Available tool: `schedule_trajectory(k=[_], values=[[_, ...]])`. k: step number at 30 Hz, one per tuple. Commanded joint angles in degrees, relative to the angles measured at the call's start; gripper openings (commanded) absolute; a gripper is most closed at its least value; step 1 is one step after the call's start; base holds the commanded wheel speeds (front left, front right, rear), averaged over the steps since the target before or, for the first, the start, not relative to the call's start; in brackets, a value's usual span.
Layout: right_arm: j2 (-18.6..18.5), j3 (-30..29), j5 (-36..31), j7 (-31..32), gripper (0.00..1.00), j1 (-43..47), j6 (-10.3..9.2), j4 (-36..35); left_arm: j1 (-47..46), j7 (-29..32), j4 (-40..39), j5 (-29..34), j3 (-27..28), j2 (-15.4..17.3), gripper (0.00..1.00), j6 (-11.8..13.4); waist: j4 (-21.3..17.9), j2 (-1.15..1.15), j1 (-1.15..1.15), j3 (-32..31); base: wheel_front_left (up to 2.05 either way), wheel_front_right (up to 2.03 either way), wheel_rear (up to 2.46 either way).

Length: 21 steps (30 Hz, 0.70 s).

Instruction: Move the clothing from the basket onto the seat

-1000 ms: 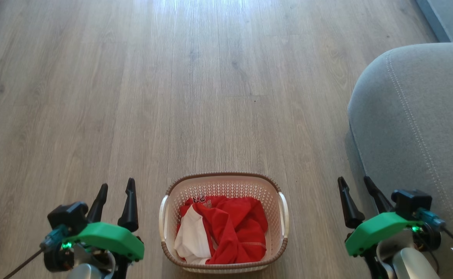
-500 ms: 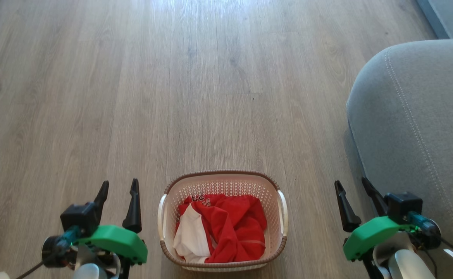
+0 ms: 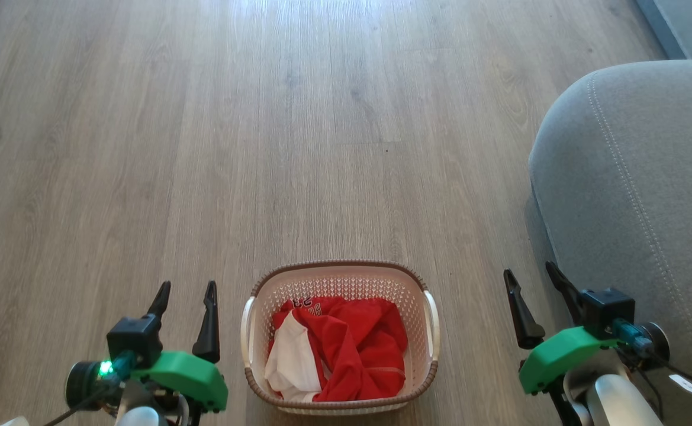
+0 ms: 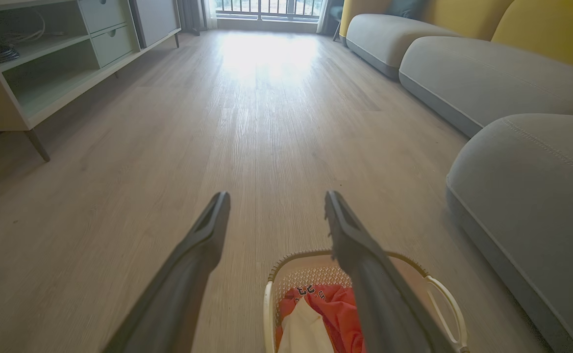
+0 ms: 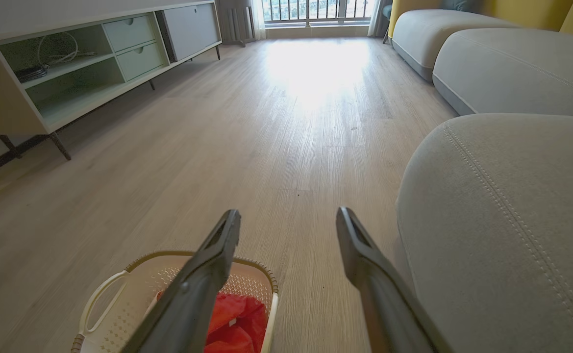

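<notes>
"On the wooden floor [image 3: 263,148], where does the basket [image 3: 346,285] sit?"

"Straight ahead, low in the head view, between the two arms; its longer side runs left to right, with a white handle at each end. The seat [image 3: 636,195] is near on its right, with bare floor showing between them."

"And the clothing [image 3: 351,349]?"

"All inside the basket, a crumpled red heap; the white panel lies at its left, and the printed lettering is at the far edge, against the back wall; which way the garment's own length runs I cannot tell."

"The claws?"

"The left gripper [image 3: 187,285] hangs beside the basket's left handle, fingers spread wide and pointing forward, nothing between them; the right gripper [image 3: 528,269] hangs between basket and seat, likewise spread and empty. Neither touches the basket."
</notes>
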Motion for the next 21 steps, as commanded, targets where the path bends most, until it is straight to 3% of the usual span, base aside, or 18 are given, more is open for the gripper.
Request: schedule_trajectory(k=[1,21], values=[[-0.7,1.5,0.8,-0.8,1.00,-2.7,-0.01,-1.4,-2.3,-0.8,-1.4,-0.3,1.8,0.7,1.00,-0.3,0.0,0.00,0.00,0.0,0.00,0.00,0.00],[-0.8,2.0,3.1,-0.8,1.00,-2.9,-0.01,-1.7,-2.6,-0.8,-0.9,-1.1,2.5,0.7,1.00,-0.8,-0.9,0.00,0.00,0.6,0.00,0.00,0.00]])
